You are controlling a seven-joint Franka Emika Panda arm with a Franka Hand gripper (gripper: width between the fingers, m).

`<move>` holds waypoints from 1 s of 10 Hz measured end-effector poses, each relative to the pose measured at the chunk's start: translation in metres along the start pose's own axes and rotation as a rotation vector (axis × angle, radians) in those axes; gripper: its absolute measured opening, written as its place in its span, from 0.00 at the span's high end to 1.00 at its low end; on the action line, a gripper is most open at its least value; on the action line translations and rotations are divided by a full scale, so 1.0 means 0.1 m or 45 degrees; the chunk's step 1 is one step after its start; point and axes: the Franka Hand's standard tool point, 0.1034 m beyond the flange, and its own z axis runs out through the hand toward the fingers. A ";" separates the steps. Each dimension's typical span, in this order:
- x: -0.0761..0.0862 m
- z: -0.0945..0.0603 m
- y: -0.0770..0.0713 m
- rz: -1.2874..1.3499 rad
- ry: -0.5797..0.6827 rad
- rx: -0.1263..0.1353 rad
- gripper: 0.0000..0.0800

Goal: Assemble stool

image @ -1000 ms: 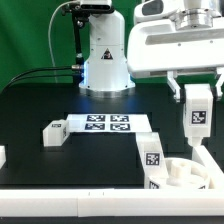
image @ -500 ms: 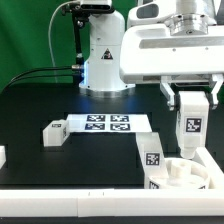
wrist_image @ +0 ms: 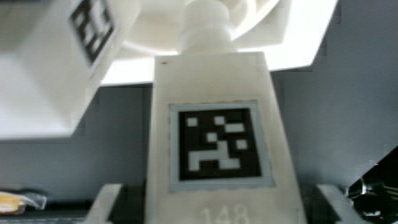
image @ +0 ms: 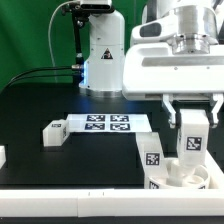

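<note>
- Between my fingers, at the exterior view's right and over the near part of the table (image: 40,100), the leg (image: 191,138) stands upright, with its long axis running straight up and down.
- It is a short, blocky white piece. One flat face carries a black-and-white square tag that looks toward the exterior camera. In the wrist view the opposite face, also tagged, fills the middle of the picture.
- My claw (image: 192,115) pinches the leg's upper end, one finger (image: 171,108) on each side, and the jaws are pressed against its flanks.
- The leg's lower end points down into the seat (image: 190,176), a round, shallow white dish lying at the near right of the table. I cannot tell whether the tip touches the seat.
- A second leg (image: 150,152) is already set in the left side of the seat. It is also upright, and its tag faces the exterior camera.
- A third leg (image: 52,132) lies on its side well to the left, just beside the left end of the marker board (image: 108,124).
- The marker board lies flat mid-table, farther away than the seat.
- My arm base (image: 103,55) stands at the far side of the table, in front of a green backdrop (image: 30,30).
</note>
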 end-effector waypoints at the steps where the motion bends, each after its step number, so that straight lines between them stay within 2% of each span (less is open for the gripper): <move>1: -0.01 0.02 0.00 0.006 -0.002 -0.004 0.58; 4: 0.02 0.06 -0.02 0.008 0.009 -0.005 0.58; 10: -0.07 0.14 -0.02 0.007 0.014 -0.021 0.58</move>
